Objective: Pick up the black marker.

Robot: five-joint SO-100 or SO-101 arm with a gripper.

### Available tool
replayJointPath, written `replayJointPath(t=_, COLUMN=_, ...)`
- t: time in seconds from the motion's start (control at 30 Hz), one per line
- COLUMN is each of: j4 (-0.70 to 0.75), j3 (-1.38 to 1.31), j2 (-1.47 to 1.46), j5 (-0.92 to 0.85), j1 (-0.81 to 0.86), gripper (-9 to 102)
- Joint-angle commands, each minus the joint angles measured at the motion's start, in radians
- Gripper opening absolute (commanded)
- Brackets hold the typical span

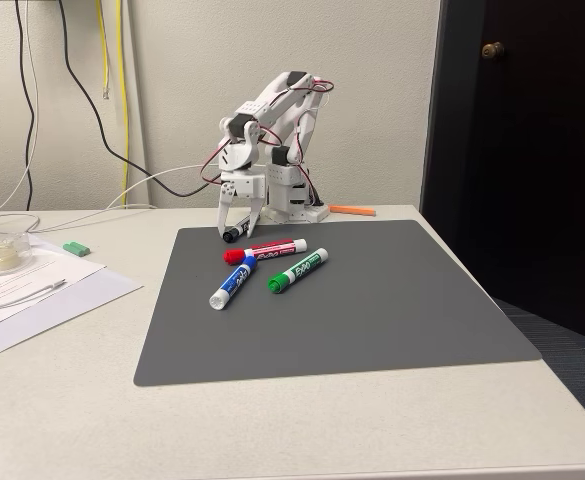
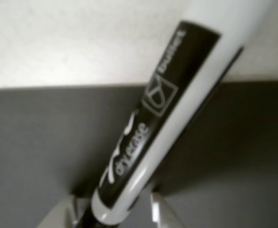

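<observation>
Gripper (image 1: 234, 226) is lowered at the far-left corner of the grey mat (image 1: 372, 310) on the counter (image 1: 92, 400). Fingers (image 2: 160, 211) are clenched on the black marker (image 2: 167, 118); its tip rests on the mat (image 1: 232, 235). Red marker (image 1: 267, 248), blue marker (image 1: 232, 281) & green marker (image 1: 298, 270) lie nearby, mid-mat.

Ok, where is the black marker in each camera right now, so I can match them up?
Fixed view: the black marker lies at the far left corner of the grey mat, under the tool, mostly hidden by it.
Wrist view: the black marker runs diagonally from bottom left to top right, close up.
Shared landmark: the mat's far edge against the pale table.
</observation>
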Motion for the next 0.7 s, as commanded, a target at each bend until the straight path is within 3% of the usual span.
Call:
replayJointPath(t=0.0, j4=-0.006, j3=-0.014, j2=-0.006, j5=0.005, j1=-0.008, gripper=22)
replayJointPath(t=0.17, j4=-0.021, j3=-0.014, j2=0.000, j5=-0.005, j1=-0.005, gripper=10)
replayJointPath(t=0.67, j4=-0.038, j3=-0.009, j2=0.005, j5=-0.011, j1=-0.002, gripper=4)
